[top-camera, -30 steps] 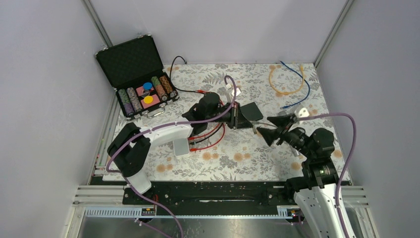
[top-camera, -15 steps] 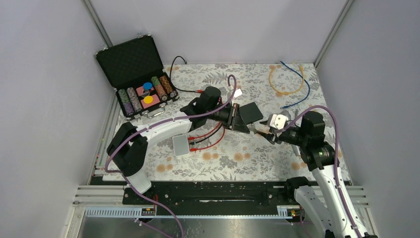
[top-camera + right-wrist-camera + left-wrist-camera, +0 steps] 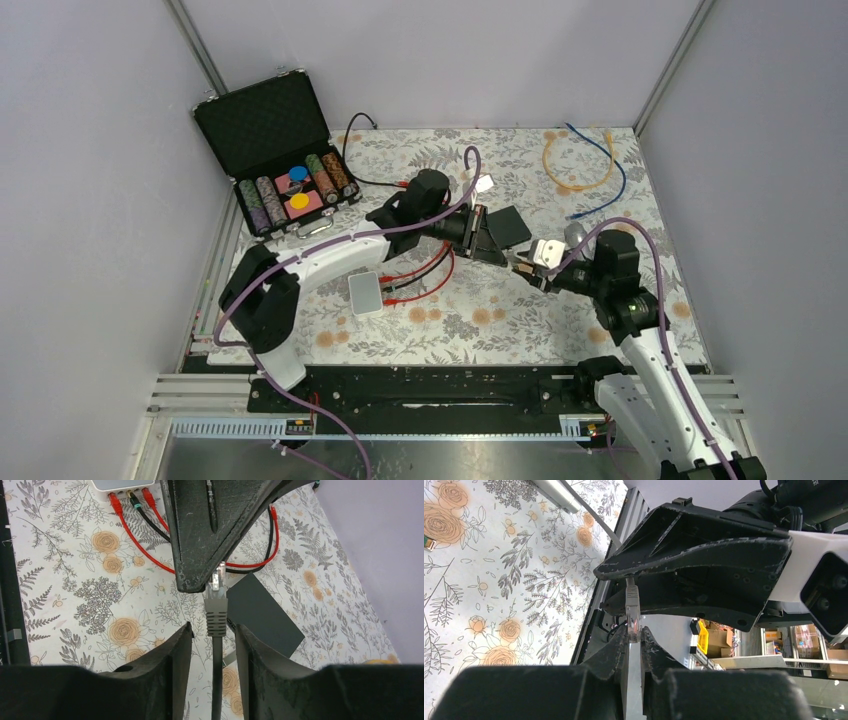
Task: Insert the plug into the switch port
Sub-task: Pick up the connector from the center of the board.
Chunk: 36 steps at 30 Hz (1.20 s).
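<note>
Now the left end effector (image 3: 634, 636) is pinched narrow on the clear tip of the grey plug (image 3: 216, 599), holding it in the air over the middle of the floral surface (image 3: 470, 335). Facing it, the right end effector (image 3: 214, 628) stands half-wide astride the grey cable (image 3: 217, 680) just behind the plug's boot, a gap showing on each side. The white switch (image 3: 365, 292) lies toward the near left corner, well apart from the plug.
</note>
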{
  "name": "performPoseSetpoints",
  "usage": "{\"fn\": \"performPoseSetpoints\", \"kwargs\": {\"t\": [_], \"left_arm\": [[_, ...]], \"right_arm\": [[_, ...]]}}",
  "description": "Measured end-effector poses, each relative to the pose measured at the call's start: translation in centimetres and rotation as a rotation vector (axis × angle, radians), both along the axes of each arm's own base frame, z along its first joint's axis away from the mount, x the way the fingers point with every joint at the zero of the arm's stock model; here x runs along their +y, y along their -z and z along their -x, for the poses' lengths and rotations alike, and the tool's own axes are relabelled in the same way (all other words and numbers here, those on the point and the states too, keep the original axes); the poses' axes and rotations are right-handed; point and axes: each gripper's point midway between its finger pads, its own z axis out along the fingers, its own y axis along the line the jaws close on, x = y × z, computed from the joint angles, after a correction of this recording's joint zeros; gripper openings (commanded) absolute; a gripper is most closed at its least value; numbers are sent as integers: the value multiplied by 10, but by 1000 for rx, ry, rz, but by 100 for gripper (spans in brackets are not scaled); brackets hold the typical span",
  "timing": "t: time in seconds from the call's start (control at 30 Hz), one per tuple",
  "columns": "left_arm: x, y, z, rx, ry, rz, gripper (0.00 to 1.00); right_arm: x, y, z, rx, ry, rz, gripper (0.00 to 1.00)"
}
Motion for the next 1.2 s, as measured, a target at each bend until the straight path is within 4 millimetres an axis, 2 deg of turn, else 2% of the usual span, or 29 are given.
{"fn": "performPoseSetpoints", "kwargs": {"t": [0.07, 0.17, 0.3, 0.33, 0.4, 0.43, 0.47, 0.6, 0.63, 0.73, 0.83, 0.93, 1.03, 1.1, 1.2], "left_arm": [[-1, 3, 0, 9, 2, -5, 0], [-1, 7, 0, 21, 4, -12, 0], [-2, 13, -1, 39, 6, -22, 0], [-3, 14, -1, 42, 8, -23, 0], [-3, 15, -1, 45, 7, -25, 0], [-3, 15, -2, 45, 4, -24, 0], [-2, 15, -3, 47, 2, -26, 3], [-1, 16, -8, 48, -14, -26, 49], [0, 17, -12, 47, -29, -32, 55], [10, 26, -40, 32, -134, -69, 61], [35, 41, -90, 16, -317, -129, 62], [70, 67, -144, 6, -501, -215, 62], [95, 97, -180, 15, -613, -307, 62], [104, 114, -191, 22, -649, -359, 61], [107, 133, -195, 24, -661, -415, 61]], "right_arm": [[2, 3, -1, -12, -3, 2, 38], [5, 6, -4, -26, 0, 7, 38], [5, 2, -8, -66, 13, 3, 36], [5, 2, -9, -70, 17, 2, 28], [5, 5, -9, -73, 20, 1, 2], [5, 6, -8, -68, 20, -1, 0], [6, 7, -8, -71, 19, -2, 0], [6, 7, -10, -43, 42, -19, 0], [6, 8, -12, -23, 58, -30, 0], [4, 19, -21, 94, 148, -55, 0], [4, 31, -32, 237, 269, -67, 0], [1, 47, -40, 330, 403, -55, 0], [4, 58, -41, 378, 505, -55, 0], [6, 63, -42, 408, 568, -70, 0], [6, 77, -45, 467, 692, -80, 0]]}}
